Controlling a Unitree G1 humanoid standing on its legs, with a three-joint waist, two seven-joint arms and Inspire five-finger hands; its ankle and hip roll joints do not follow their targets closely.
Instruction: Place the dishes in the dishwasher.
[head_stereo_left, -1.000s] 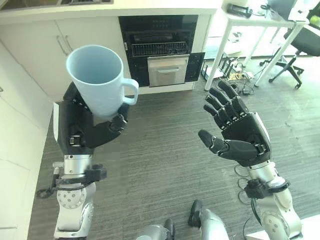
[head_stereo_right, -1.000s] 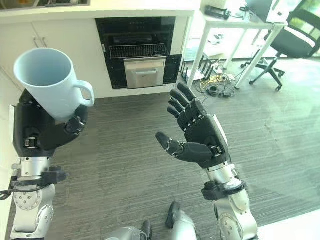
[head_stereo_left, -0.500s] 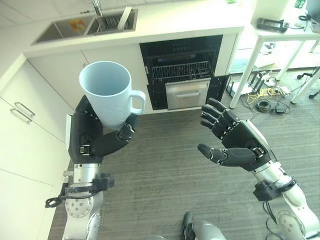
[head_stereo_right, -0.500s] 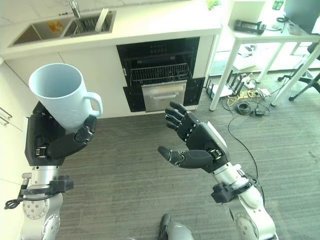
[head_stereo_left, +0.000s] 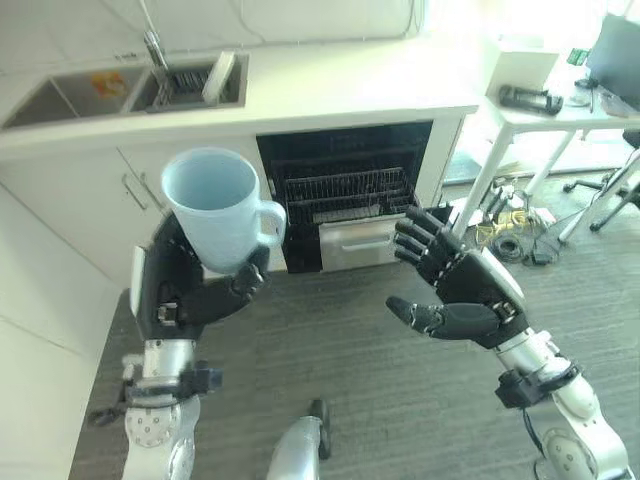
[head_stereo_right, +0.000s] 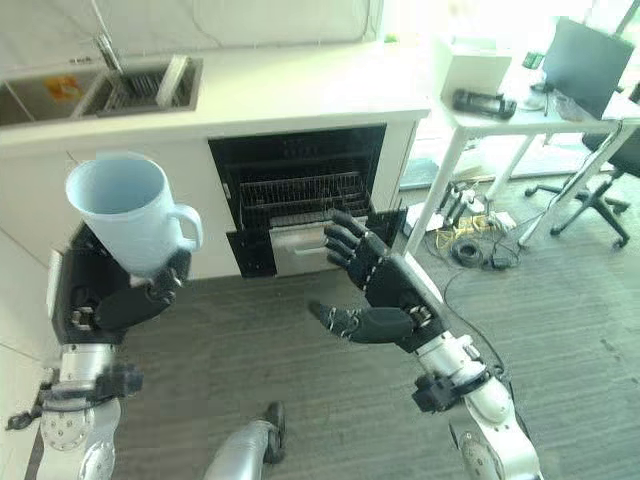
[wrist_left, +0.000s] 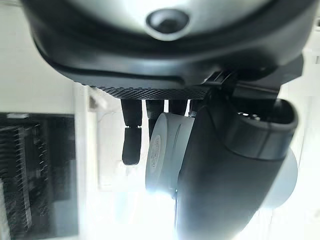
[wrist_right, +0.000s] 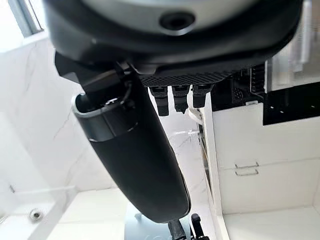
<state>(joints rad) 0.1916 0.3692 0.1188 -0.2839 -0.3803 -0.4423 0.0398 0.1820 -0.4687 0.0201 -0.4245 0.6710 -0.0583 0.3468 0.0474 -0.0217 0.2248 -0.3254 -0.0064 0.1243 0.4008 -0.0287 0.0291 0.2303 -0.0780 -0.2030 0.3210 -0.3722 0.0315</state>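
Left robot hand clenched round pale blue mug, upright, carried high for transport toward open dishwasher; wire rack looks empty, probably. Right robot hand released, fingers spread, free.

The left arm is raised upright at the left of the head views, and the left hand is held palm inward, its fingers and thumb curled round the base of a pale blue mug. The right arm is bent up from the lower right. The right hand is held empty, fingers spread and nearly straight, thumb extended toward the left.
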